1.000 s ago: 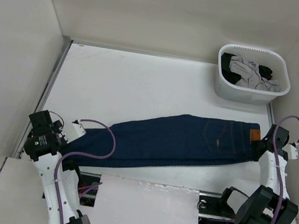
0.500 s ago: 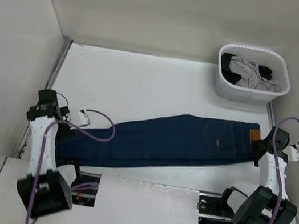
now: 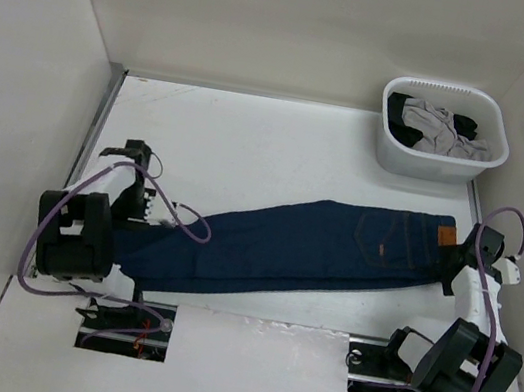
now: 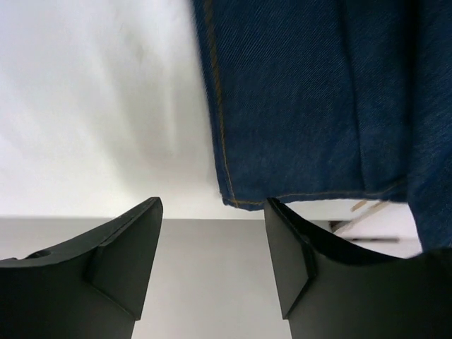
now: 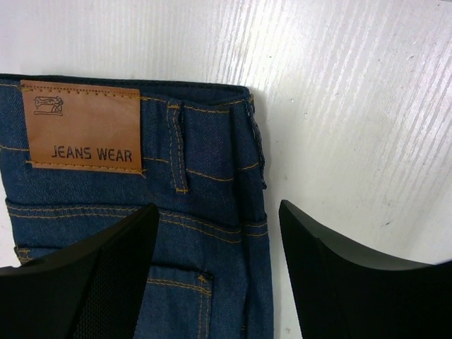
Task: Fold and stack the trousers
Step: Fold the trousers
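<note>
The trousers [image 3: 303, 249] are dark navy jeans lying flat, legs together, slanting across the table from the hems at near left to the waistband at right. The tan waistband patch [image 3: 446, 235] reads "JEANS WEAR" in the right wrist view [image 5: 81, 127]. My left gripper [image 3: 141, 218] is open and empty at the hem end; the left wrist view has a hem corner [image 4: 240, 200] just beyond its fingertips [image 4: 150, 212]. My right gripper [image 3: 452, 270] is open and empty over the waistband's end [image 5: 212, 183], one finger over denim, the other over bare table.
A white basket [image 3: 383, 154] holding grey and black garments stands at the far right corner. White walls close the left, back and right sides. The table's near edge [image 4: 212, 282] runs just past the hems.
My left arm has swung from the near left edge up and in toward the hem end. My right gripper has stayed by the waistband. The jeans have not moved.
</note>
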{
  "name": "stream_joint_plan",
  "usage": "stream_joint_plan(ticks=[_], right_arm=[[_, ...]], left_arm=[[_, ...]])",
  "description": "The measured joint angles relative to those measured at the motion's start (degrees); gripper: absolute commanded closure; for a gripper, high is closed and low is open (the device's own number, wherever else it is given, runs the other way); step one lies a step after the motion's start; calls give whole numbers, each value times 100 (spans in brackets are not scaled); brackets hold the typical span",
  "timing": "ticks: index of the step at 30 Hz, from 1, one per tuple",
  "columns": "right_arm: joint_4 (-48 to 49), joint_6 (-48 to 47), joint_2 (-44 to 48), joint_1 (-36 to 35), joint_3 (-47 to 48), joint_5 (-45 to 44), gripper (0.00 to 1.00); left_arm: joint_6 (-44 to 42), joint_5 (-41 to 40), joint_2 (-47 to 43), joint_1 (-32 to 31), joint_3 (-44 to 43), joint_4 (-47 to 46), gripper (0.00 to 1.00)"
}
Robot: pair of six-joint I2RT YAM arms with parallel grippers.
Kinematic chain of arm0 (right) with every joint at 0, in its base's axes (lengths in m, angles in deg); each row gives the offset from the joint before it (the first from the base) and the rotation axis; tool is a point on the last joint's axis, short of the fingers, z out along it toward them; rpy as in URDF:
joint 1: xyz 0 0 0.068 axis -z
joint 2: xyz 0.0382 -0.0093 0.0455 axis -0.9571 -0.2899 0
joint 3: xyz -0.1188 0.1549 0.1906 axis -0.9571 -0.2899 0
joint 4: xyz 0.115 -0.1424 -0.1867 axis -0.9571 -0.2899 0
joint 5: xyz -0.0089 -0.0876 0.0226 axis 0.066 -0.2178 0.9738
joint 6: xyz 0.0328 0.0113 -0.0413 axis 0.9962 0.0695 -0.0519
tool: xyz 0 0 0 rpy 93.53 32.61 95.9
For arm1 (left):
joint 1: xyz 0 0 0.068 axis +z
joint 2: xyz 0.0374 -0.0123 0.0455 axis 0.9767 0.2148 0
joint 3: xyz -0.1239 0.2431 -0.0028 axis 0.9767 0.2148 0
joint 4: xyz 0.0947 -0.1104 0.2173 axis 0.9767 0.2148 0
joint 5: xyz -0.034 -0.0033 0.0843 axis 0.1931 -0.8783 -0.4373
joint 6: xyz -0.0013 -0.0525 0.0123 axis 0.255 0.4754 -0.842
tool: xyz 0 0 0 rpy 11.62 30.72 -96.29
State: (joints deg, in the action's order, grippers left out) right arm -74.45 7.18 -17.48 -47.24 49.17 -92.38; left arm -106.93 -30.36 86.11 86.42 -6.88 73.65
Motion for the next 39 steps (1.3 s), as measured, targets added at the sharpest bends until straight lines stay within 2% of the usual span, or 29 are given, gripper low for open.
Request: stream_joint_plan(ticks=[3, 5, 6, 7, 8, 11, 15, 20, 23, 26, 29, 32, 36, 39], right_arm=[[33, 92, 0, 0, -28, -7, 26], [96, 170, 11, 0, -85, -2, 24], [103, 210, 26, 0, -116, 2, 21], [105, 240, 39, 0, -136, 2, 2], [101, 251, 61, -13, -144, 15, 0], [-9, 229, 297, -210, -149, 9, 0], [-459, 140, 1248, -750, -114, -278, 0], [-667, -575, 1725, -1637, 295, -761, 0], [-533, -938, 1626, -2339, 387, -785, 0], [-485, -1075, 1517, -2776, 387, -767, 0], [-422, -1145, 1429, -2988, 391, -769, 0], [-385, -1187, 1357, -3086, 391, -754, 0], [-389, -1086, 1451, -3056, 328, -704, 0], [-398, -876, 1725, -2885, 87, -658, 0]], left_arm=[[-85, -417, 291, -542, 11, 55, 52], [-63, -662, 437, -817, 24, 63, 50], [-26, -723, 457, -929, 24, 55, 46], [48, -748, 448, -1056, 15, 28, 44], [144, -737, 415, -1200, -35, -4, 43], [439, -498, 282, -1733, -553, -120, 41], [1032, 138, 101, -2337, -1532, -413, 41], [1904, 1287, 55, -3298, -2157, -328, 42], [2503, 2028, 431, -4076, -2236, -350, 44], [3143, 2671, 1209, -4662, -2308, -623, 44], [3720, 3119, 1932, -4981, -2341, -914, 44], [4074, 3309, 2262, -5215, -2328, -1071, 45], [4253, 3161, 2422, -5390, -2223, -1419, 47], [4262, 2949, 2551, -5281, -2358, -1628, 47]])
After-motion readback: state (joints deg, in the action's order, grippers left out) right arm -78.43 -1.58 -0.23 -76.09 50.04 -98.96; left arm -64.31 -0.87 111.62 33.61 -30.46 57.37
